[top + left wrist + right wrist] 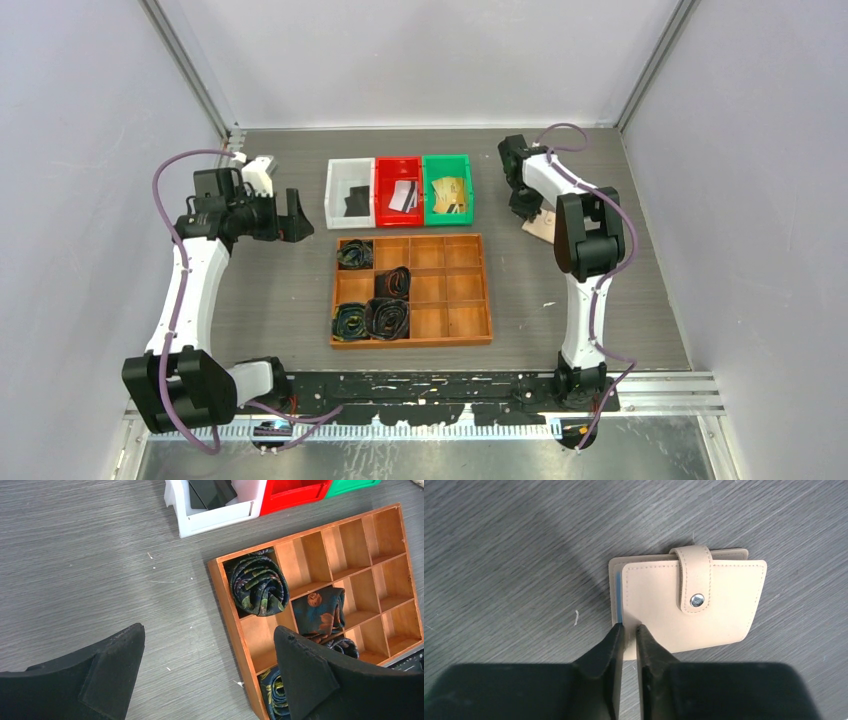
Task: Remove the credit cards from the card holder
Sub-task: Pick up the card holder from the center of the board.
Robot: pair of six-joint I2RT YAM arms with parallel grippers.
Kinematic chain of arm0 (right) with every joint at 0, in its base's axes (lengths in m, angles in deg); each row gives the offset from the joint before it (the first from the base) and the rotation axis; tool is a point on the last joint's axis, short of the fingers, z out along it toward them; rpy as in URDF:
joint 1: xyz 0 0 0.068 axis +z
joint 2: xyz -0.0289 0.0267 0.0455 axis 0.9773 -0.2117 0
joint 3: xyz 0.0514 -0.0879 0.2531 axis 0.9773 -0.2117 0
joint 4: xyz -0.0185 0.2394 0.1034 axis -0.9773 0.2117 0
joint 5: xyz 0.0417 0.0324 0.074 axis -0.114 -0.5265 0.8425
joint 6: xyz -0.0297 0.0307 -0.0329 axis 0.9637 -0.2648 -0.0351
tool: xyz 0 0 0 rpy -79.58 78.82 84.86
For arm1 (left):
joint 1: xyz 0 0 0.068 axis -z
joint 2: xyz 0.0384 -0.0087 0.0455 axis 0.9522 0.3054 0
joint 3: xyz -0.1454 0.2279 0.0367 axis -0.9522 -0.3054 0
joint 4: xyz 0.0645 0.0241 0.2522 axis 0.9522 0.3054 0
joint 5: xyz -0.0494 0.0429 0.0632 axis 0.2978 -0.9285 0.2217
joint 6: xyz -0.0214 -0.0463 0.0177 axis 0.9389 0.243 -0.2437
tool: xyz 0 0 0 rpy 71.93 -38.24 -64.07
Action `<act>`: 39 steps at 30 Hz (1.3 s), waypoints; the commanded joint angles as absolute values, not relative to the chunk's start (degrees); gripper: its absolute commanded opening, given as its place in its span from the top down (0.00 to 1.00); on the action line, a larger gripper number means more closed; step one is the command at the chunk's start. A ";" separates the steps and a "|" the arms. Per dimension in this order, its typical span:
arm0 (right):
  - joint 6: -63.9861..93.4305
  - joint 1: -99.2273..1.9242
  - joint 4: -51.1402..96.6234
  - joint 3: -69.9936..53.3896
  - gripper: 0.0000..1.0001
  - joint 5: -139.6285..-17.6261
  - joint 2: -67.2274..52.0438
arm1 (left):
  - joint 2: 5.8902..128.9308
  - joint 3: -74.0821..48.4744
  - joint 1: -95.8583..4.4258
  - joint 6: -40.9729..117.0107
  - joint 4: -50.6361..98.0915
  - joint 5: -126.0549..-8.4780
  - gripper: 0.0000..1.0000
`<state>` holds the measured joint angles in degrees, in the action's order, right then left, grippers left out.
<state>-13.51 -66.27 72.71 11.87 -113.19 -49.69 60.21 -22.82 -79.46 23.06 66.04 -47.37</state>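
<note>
The tan card holder [704,605] lies closed on the table, its strap tab snapped shut over the front cover. A pale blue inner edge shows on its left side. My right gripper [629,626] is shut on the left edge of its cover. In the top view the holder [537,230] is partly hidden under the right gripper [525,207]. A black card [352,203] lies in the white bin, white and grey cards [403,196] in the red bin, gold cards [448,195] in the green bin. My left gripper [297,217] is open and empty above the table left of the bins.
A wooden divided tray [411,342] with several dark coiled cloths sits mid-table; its left rim [227,610] is under my left gripper [207,630]. The white bin [215,517], red bin [398,165] and green bin [446,161] stand in a row behind it.
</note>
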 commanded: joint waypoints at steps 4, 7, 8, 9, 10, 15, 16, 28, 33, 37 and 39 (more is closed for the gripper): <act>-15.06 -66.06 71.36 12.03 0.99 -110.23 -47.07 | 57.59 -20.55 -79.07 23.68 65.80 -45.04 0.00; -16.05 -65.80 70.05 11.14 0.99 -106.41 -43.14 | 57.42 -19.81 -78.37 24.25 66.07 -44.07 0.00; -16.35 -65.59 69.27 10.71 0.99 -105.38 -41.44 | 57.51 -19.41 -77.63 24.50 66.33 -43.82 0.00; -16.54 -65.11 68.62 10.15 0.99 -104.63 -39.47 | 57.51 -18.95 -76.92 24.79 66.49 -43.85 0.00; -16.60 -64.55 68.34 9.83 0.99 -104.29 -37.84 | 57.51 -18.53 -76.14 25.19 66.50 -44.13 0.00; -17.12 -60.92 67.97 8.20 0.99 -104.22 -29.94 | 57.38 -15.54 -71.79 26.12 66.89 -43.85 0.00; -17.54 -60.04 67.43 7.33 0.99 -104.05 -28.14 | 57.62 -14.75 -70.25 26.15 67.54 -43.28 0.00; -29.03 -53.25 64.24 6.55 0.99 -99.01 -11.84 | 59.90 -8.67 -48.80 19.10 71.09 -53.75 0.00; -37.77 -50.44 61.12 6.55 0.99 -92.89 -7.94 | 63.43 -1.55 -40.33 16.90 74.82 -64.06 0.00; -45.63 -46.78 56.43 6.77 0.99 -87.51 -7.02 | 62.17 1.31 -36.53 19.16 72.67 -65.53 0.00; -49.01 -44.53 53.68 7.14 0.99 -87.08 -6.91 | 58.20 -3.90 -34.22 18.75 65.04 -66.57 0.00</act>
